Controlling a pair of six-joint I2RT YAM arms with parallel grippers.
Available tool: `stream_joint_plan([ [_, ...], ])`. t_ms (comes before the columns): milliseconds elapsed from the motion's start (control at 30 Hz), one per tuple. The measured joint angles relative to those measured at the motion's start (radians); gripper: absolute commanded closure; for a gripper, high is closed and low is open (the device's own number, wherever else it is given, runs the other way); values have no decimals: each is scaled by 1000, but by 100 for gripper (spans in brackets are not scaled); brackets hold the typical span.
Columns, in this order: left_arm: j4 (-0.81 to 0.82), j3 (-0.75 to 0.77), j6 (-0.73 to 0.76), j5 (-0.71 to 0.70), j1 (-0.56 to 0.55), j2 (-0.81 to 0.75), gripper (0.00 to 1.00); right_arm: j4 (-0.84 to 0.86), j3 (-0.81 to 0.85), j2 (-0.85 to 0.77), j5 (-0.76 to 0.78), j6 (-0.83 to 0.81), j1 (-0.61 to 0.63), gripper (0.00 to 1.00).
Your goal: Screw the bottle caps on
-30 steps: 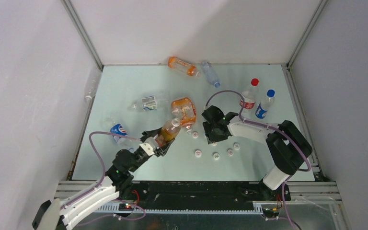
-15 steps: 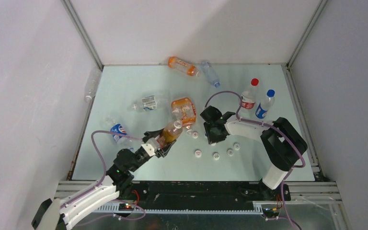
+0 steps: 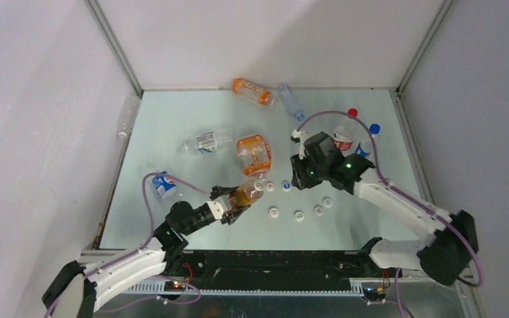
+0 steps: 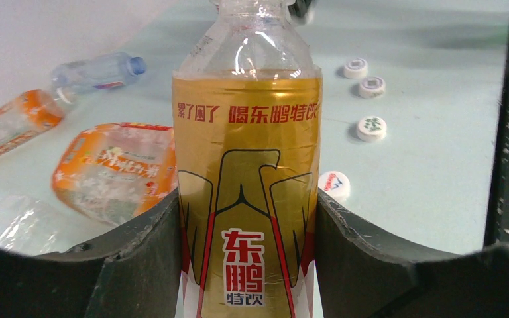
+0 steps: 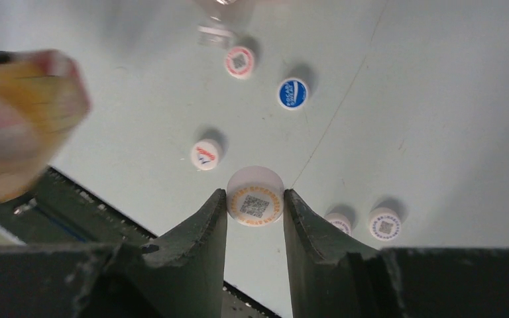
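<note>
One white cap [image 5: 255, 202] is now pinched in the right end effector [image 5: 255, 197], ready for the bottle [image 4: 246, 132] the left end effector [image 4: 246, 207] clamps.

The left gripper [image 4: 246, 225] clamped an amber tea bottle [image 4: 246, 165] upright between its dark fingers [image 4: 139, 248], red Chinese lettering facing the camera. Four white bottle caps [image 4: 371, 128] lay apart on the pale table [image 4: 431, 152] to the right. To the left lay a flattened orange bottle [image 4: 116, 169], and beyond it an orange-labelled bottle [image 4: 13, 126] and a clear bottle with a blue cap [image 4: 99, 71].
</note>
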Motion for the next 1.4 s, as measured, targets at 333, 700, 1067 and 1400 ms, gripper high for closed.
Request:
stream_joint_plan([
  [333,-24,113,41,166,-6,113,62,-118,138,-266,-181,-311,51,100],
  [700,-87,169,64,239,-43,112,64,-135,168,-294,-241,-533,284,100],
  [1067,-118,172,68,258,-81,97,65,-122,168,-246,-245,-607,327,100],
  [1400,-118,171,66,280,-85,90,67,-123,183,-219,-295,-643,328,100],
])
